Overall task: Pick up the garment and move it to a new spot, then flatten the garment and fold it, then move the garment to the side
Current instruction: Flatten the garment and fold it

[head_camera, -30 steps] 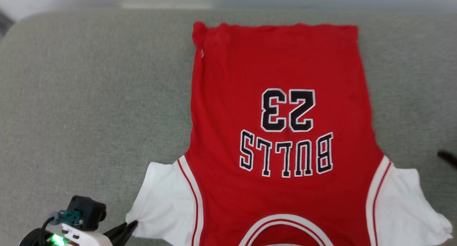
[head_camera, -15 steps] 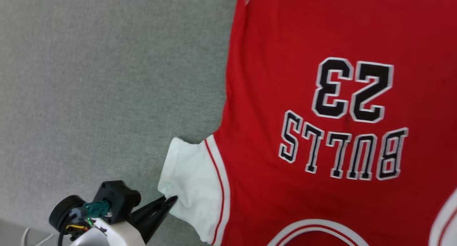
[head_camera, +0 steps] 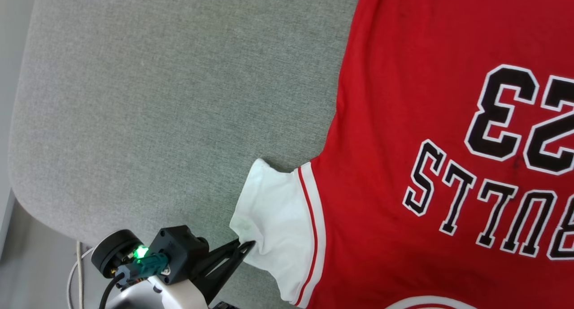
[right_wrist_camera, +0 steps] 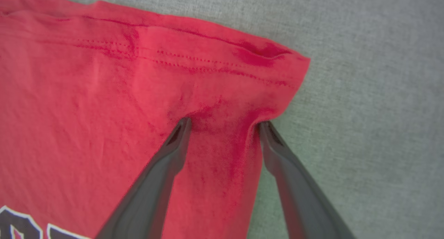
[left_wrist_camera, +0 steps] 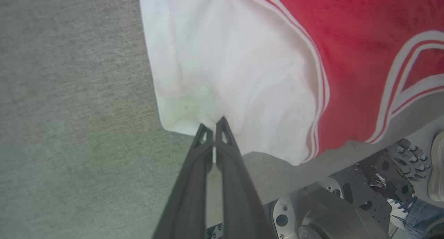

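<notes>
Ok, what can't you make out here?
Head view: the jersey runs off the right and bottom edges, losing its other sleeve.
Left wrist view: the left gripper is shut on the white sleeve; bunched cloth hides how much it holds.
Right wrist view: the open right gripper straddles cloth near the hem; what's beneath is hidden.

The garment point(head_camera: 394, 120) runs off the head view's top, right and bottom edges, which cuts the "2" and the "B" of its print. In the left wrist view its white edge vanishes between the left gripper's point(left_wrist_camera: 215, 122) closed jaws. A person's shoe point(left_wrist_camera: 397, 205) is cropped near the corner.
</notes>
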{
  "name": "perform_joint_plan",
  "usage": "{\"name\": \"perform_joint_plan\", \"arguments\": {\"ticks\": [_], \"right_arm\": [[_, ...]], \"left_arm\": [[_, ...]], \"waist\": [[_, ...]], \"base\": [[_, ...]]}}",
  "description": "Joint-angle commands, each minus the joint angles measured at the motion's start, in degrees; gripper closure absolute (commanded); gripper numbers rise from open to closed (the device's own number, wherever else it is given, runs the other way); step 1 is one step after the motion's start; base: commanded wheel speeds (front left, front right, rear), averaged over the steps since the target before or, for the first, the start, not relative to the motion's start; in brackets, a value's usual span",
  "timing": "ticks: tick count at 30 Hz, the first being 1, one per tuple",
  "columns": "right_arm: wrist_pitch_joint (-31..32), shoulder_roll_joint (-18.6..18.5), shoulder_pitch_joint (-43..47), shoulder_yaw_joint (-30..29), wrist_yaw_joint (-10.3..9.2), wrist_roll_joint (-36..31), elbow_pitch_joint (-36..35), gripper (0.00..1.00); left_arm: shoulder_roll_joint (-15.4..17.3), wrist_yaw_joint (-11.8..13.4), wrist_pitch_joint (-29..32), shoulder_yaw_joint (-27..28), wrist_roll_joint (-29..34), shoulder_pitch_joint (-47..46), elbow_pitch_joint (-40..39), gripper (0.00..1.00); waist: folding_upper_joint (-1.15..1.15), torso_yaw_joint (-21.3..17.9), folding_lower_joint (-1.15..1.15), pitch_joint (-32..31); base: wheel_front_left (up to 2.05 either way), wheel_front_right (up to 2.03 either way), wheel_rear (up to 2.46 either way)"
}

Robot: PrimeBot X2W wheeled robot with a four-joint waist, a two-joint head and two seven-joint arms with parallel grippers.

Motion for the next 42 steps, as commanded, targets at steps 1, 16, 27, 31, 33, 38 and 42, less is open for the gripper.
{"name": "perform_joint_plan", "arguments": {"ticks": [1, 16, 27, 31, 33, 38, 42], "right_arm": [[0.40, -0.30, -0.23, -0.07, -0.02, -0.59, 0.65, 0.00], [0.74, -0.07, 7.93, -0.67, -0.02, -0.85, 3.19, 1.00], [-1.96, 0.62, 17.30, 0.30, -0.02, 2.94, 1.57, 1.00], [-3.07, 1.13, 21.09, 0.67, -0.02, 4.58, 1.02, 1.00], [-3.65, 0.86, 23.92, 1.20, -0.02, 5.70, 0.50, 1.00], [-5.55, 1.22, 31.16, 1.16, -0.02, 8.69, -1.95, 1.00], [-6.25, 1.47, 37.99, 1.98, -0.02, 11.16, -5.22, 1.00]], "left_arm": [[-0.23, -0.19, -0.15, 0.10, 0.51, -0.96, 0.31, 1.00], [-1.34, -1.05, -1.40, -0.40, -0.26, -2.39, 3.58, 1.00], [-0.26, 0.25, -2.41, 2.09, -3.69, 0.63, 6.84, 1.00], [0.86, 1.12, -2.25, 2.78, -4.07, 2.04, 7.95, 1.00], [1.19, 1.73, -2.42, 3.20, -4.44, 2.86, 8.31, 1.00], [1.39, 2.90, -2.71, 4.35, -6.12, 4.72, 9.17, 1.00], [1.48, 4.32, -3.13, 4.91, -6.68, 6.30, 9.84, 1.00]], "waist": [[0.00, 0.93, -0.01, 0.85], [0.00, 0.42, -0.01, -1.96], [0.00, -6.83, -0.01, -11.81], [0.00, -9.26, -0.01, -14.98], [0.00, -10.80, -0.01, -17.00], [0.00, -14.38, -0.01, -21.19], [0.00, -17.43, -0.01, -24.23]], "base": [[0.00, 0.00, 0.00], [0.00, 0.00, 0.00], [0.00, 0.00, 0.00], [0.00, 0.00, 0.00], [0.00, 0.00, 0.00], [0.00, 0.00, 0.00], [0.00, 0.00, 0.00]]}}
